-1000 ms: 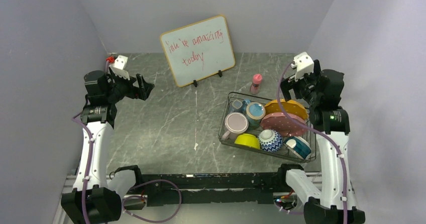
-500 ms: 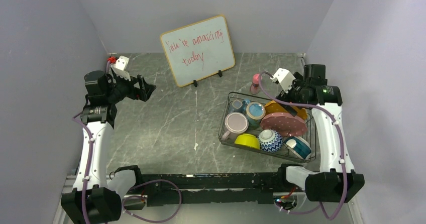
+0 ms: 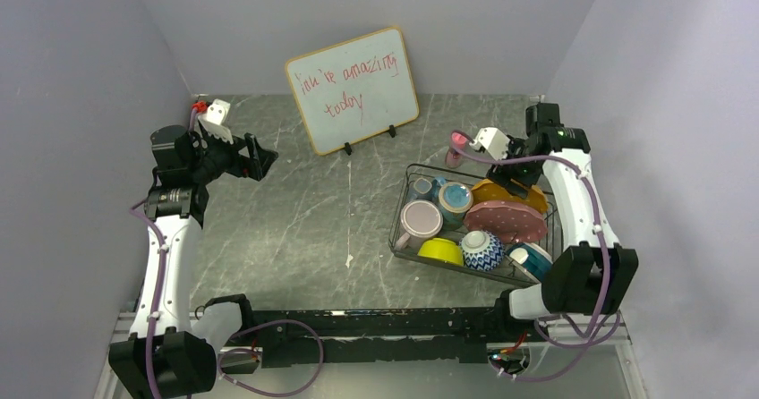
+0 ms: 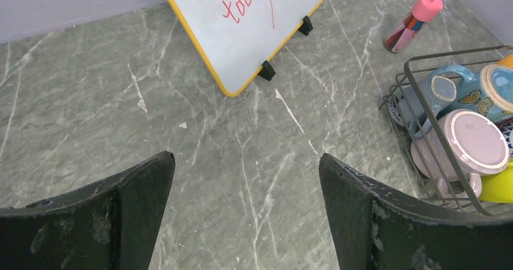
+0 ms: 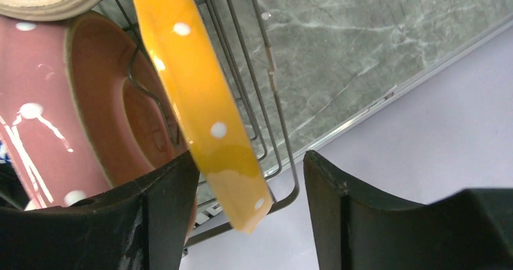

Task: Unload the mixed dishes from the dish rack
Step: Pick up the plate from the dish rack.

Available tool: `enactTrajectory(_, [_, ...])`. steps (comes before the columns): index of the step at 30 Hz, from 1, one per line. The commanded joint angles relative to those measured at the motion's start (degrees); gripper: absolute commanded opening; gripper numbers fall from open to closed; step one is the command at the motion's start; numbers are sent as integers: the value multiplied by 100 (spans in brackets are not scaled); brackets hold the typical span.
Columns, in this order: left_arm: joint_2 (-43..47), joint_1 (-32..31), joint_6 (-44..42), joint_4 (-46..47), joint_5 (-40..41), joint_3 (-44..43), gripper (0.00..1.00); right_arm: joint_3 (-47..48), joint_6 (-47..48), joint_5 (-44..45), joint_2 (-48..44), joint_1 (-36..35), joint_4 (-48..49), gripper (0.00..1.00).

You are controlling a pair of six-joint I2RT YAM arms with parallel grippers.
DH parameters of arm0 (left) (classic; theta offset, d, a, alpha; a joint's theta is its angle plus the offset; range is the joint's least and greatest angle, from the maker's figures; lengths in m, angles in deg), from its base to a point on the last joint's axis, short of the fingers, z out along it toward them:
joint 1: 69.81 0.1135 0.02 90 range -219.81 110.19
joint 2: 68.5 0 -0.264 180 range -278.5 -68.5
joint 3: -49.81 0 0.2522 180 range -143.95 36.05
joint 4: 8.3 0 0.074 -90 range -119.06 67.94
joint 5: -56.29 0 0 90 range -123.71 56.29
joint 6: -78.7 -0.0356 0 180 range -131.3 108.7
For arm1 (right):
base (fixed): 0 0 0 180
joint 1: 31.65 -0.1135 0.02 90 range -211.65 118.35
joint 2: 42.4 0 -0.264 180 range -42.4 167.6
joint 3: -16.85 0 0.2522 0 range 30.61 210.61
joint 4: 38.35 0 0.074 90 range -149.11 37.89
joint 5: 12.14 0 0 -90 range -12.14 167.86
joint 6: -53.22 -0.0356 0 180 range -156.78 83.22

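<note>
Only the orange plate's [image 5: 199,94] rim shows between the right gripper's [image 5: 248,164] spread jaws; left gripper [image 4: 245,161] also gapes.

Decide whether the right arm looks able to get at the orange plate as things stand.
Probably yes: the open right gripper appears to straddle the rim of the orange plate, with nothing between them. The pink plate close beside it may crowd one finger.

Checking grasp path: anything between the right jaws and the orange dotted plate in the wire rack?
Nothing visible. The open right jaws flank the rim of the orange dotted plate; the pink dotted plate lies beside it.
</note>
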Motion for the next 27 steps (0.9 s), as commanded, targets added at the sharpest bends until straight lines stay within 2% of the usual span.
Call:
enactTrajectory(1, [-9,15,-91,151,-139,-84,95,473,315,-289,310,22,-229,63])
enactTrajectory(5, [-9,36,-115,180,-131,-45,95,384,340,-415,460,21,-286,54])
enactTrajectory(13, [-51,49,-91,257,-140,-11,95,-103,471,-523,116,20,6,41])
enactTrajectory(27, [-40,43,-90,268,-128,-37,95,367,759,-162,-350,4,-21,8])
